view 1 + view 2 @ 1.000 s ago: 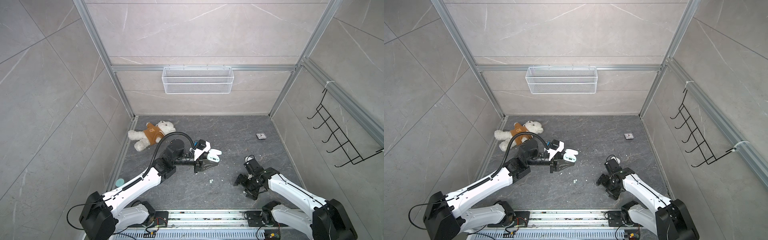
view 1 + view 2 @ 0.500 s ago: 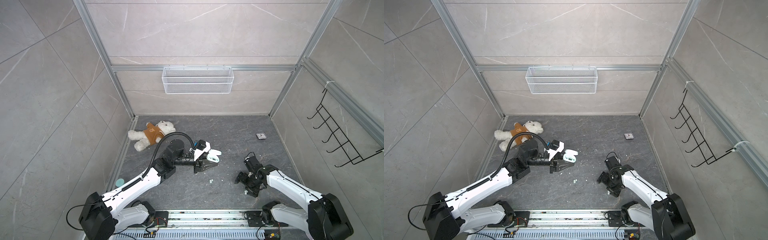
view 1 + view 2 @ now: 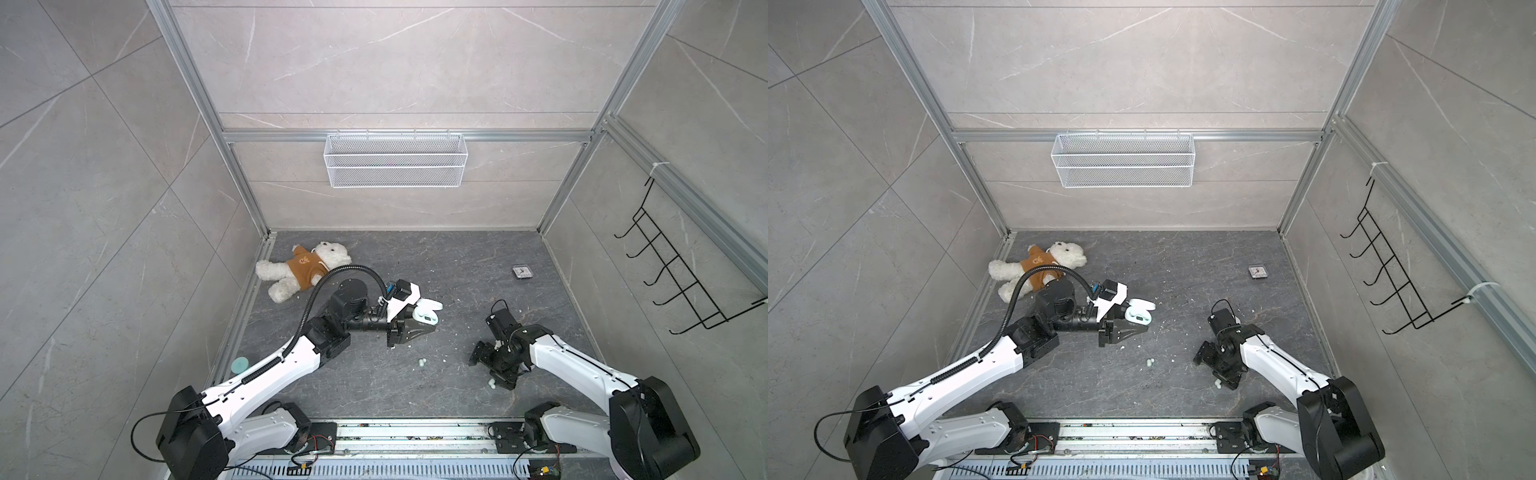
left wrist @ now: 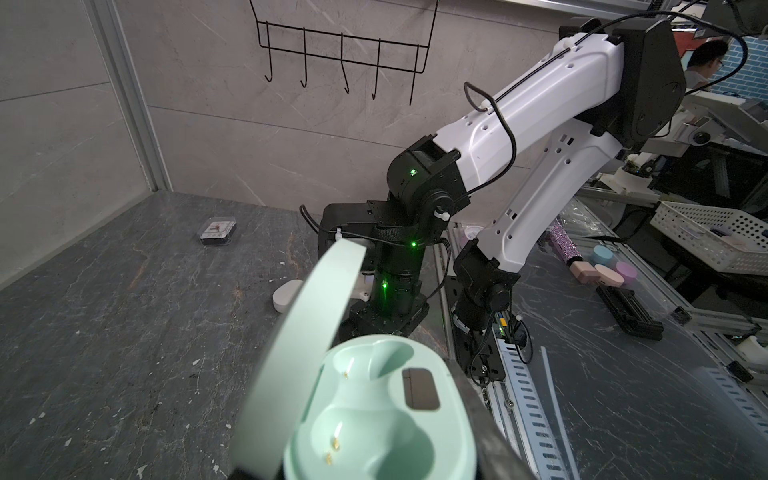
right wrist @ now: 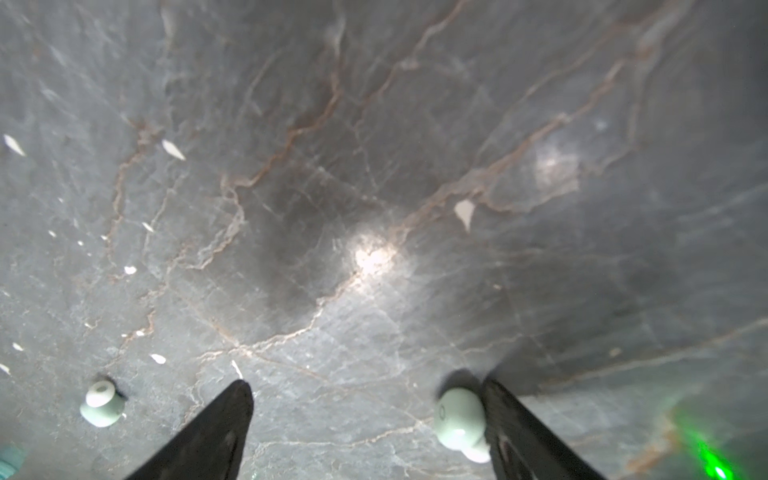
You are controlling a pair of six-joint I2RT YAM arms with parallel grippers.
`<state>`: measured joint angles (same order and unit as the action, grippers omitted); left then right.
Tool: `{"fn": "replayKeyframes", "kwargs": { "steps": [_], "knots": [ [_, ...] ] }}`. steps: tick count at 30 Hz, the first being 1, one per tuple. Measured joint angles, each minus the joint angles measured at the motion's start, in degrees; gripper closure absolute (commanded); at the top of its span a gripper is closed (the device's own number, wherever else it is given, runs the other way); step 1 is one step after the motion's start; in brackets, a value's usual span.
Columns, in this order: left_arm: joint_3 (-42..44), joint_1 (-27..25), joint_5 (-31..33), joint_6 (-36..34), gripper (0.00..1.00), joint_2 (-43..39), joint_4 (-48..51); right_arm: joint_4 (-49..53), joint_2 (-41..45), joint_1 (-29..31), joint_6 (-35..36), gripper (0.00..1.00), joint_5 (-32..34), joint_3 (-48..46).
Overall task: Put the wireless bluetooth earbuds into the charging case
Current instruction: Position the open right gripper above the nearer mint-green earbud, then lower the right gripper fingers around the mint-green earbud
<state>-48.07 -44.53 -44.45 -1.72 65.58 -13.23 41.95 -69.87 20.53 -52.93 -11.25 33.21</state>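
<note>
Top view: R gripper (image 3: 494, 370) shifted

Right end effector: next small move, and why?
Probably close the right end effector on the mint earbud: it lies on the table between the open fingers, apparently against one, not yet gripped. The open charging case shows both wells empty.

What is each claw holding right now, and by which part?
Left claw grips the open charging case by its base. Right claw holds nothing; open jaws straddle an earbud.
</note>
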Motion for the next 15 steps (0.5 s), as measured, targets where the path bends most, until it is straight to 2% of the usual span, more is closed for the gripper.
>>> {"fn": "replayKeyframes", "kwargs": {
  "steps": [6,10,15],
  "knots": [
    [0.00,0.00,0.00,0.02,0.76,0.00,0.00,1.90,-0.07,-0.11,1.11,0.24,1.97,1.33],
    [0.00,0.00,0.00,0.02,0.76,-0.11,0.00,4.00,-0.46,-0.28,2.62,0.33,2.97,1.73],
    [0.00,0.00,0.02,0.02,0.76,-0.44,0.00,5.40,-1.51,-0.31,5.66,0.36,4.20,2.89]
  ]
}}
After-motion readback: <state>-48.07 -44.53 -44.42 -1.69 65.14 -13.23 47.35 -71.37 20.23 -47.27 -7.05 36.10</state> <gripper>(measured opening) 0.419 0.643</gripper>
